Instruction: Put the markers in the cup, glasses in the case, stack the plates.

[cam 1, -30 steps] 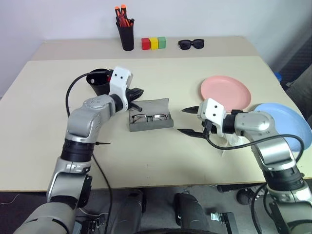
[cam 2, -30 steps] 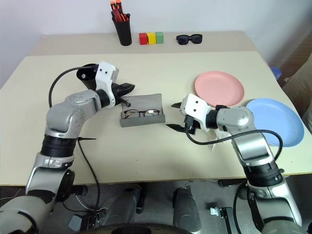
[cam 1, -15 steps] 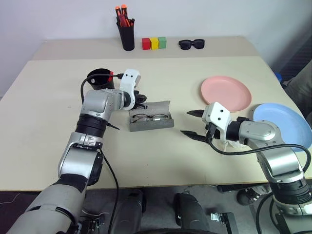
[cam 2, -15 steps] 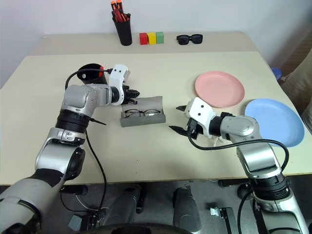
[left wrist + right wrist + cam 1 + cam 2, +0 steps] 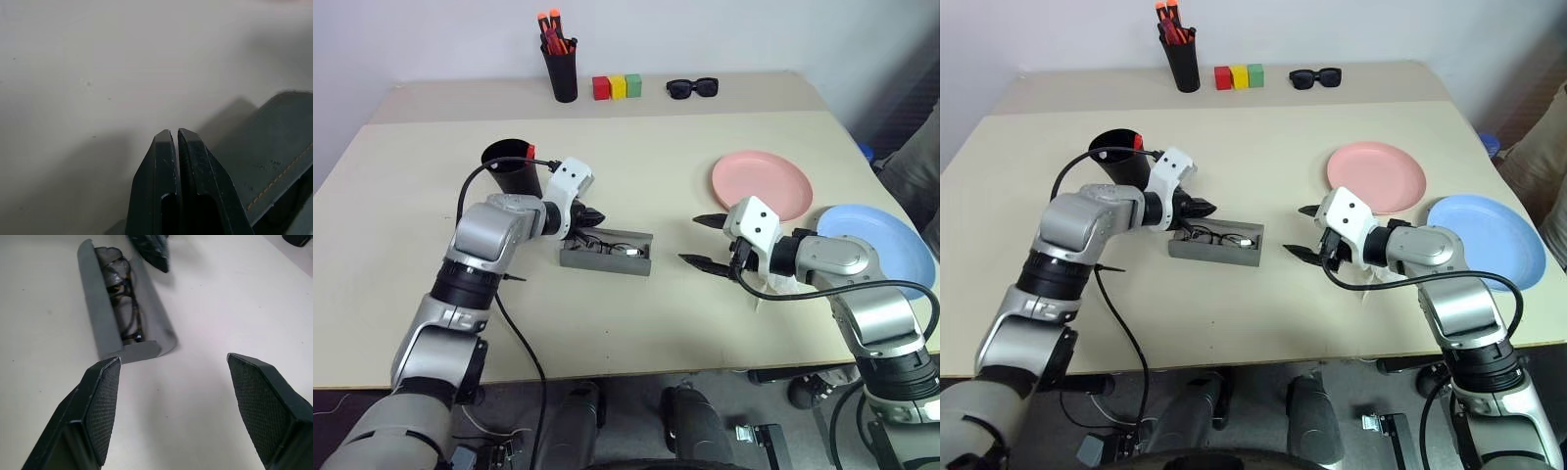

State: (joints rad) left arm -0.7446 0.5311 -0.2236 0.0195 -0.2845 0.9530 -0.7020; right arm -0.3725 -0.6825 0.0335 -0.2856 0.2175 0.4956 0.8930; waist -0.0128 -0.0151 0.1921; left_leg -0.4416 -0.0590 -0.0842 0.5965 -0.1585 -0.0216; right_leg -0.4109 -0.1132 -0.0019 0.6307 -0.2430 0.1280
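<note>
On the left of the pale worktop (image 5: 401,245) the wide tapered matte black cup (image 5: 512,166) stands upright with a red marker cap (image 5: 530,151) showing at its rim; how many markers are inside I cannot tell. Just right of it, the left gripper (image 5: 1203,208), fingers pressed together on nothing, sits at the back edge of the flat grey hinged case (image 5: 1215,245), whose lid (image 5: 156,316) stands partly raised over the thin dark wire-rimmed glasses (image 5: 126,298) lying inside. The risk here is a push from those shut fingers sliding the whole case along the worktop rather than folding the lid — or the lid pinching a temple if the glasses sit high. Further right, the right gripper (image 5: 702,241) hovers with fingers wide apart, holding nothing, near the case's end; closing in too fast could knock it. Beyond it, the salmon pink round plate (image 5: 762,185) and light blue round plate (image 5: 881,243) lie side by side, both bare and not yet stacked.
</note>
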